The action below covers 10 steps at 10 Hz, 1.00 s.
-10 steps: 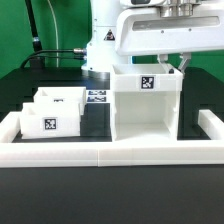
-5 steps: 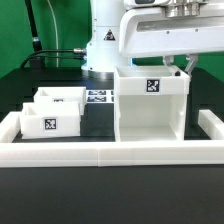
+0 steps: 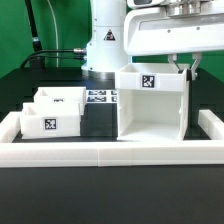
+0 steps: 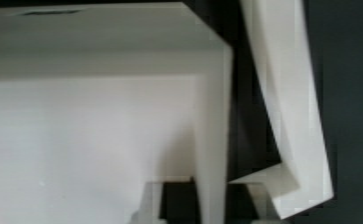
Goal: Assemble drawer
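Note:
The drawer's large boxy white housing (image 3: pixel 150 108) stands on the table at the exterior view's right, its open side facing the camera and a black-and-white tag on its top front. My gripper (image 3: pixel 186 68) comes down from above and is shut on the top of the housing's right wall. In the wrist view the thin wall (image 4: pixel 213 120) runs between my gripper's (image 4: pixel 210 205) two fingers. Two small white trays, the front one (image 3: pixel 50 121) and the back one (image 3: pixel 62 98), each tagged, sit one behind the other at the left.
A white border rail (image 3: pixel 110 152) runs along the front and up both sides; it also shows in the wrist view (image 4: pixel 284 90) close beside the gripped wall. The marker board (image 3: pixel 98 97) lies behind, between the trays and the housing. The robot base stands at the back.
The housing has slid toward the exterior view's right with my gripper holding its wall, ending closer to the right rail. The trays have not moved.

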Motion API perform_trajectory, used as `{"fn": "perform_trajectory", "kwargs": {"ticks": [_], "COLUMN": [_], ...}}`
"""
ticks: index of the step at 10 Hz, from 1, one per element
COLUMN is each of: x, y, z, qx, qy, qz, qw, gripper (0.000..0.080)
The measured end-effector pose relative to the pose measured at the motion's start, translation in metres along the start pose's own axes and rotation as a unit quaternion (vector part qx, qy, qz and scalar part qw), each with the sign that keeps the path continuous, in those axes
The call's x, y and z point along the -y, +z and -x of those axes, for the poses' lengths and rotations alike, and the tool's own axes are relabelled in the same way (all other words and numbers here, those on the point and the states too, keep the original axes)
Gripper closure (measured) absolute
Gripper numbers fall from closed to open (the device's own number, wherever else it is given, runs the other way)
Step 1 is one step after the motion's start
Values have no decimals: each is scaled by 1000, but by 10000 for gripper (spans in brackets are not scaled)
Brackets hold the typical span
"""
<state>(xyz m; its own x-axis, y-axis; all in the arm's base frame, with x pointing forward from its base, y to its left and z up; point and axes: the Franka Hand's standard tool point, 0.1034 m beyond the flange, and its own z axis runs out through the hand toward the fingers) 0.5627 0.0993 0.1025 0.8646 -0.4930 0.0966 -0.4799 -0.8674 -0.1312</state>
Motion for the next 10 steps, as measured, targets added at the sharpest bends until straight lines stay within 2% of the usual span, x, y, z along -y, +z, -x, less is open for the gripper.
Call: {"fn": "perform_trajectory", "kwargs": {"ticks": [3, 4, 7, 8, 10], "x": [-5, -5, 0, 1, -8], "y": [-2, -2, -4, -5, -5], "z": [-13, -14, -13, -13, -17], "qx": [-12, -13, -8, -6, -6], "qy": [83, 84, 154, 199, 298], "qz": [-11, -11, -22, -27, -31], "qw": [996, 996, 988, 980, 954], "gripper": [761, 761, 761, 761, 758]}}
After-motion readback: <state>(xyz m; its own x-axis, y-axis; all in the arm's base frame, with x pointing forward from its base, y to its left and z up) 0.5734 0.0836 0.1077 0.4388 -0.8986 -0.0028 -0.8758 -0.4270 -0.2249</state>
